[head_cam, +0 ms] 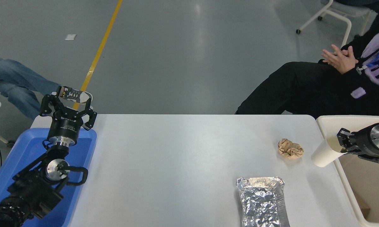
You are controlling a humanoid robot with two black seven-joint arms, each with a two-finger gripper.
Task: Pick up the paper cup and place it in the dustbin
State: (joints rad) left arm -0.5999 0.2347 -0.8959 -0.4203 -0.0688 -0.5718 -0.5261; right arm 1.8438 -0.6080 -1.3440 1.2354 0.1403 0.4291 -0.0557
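The off-white paper cup point(325, 153) hangs tilted over the table's right edge, its rim end held by my right gripper point(342, 143), which is shut on it. The cup's base points down and left toward the table. Just to the right stands the cream dustbin point(340, 121), its near wall under the gripper and its far side cut off by the picture's edge. My left gripper point(67, 105) stands open and parked at the lower left, above the blue tray.
A crumpled brown paper ball point(290, 148) lies left of the cup. A silver foil container point(262, 201) sits at the table's front. A blue tray point(25, 151) lies under the left arm. A seated person point(337, 82) is at the far right; another person's leg point(15, 86) at far left.
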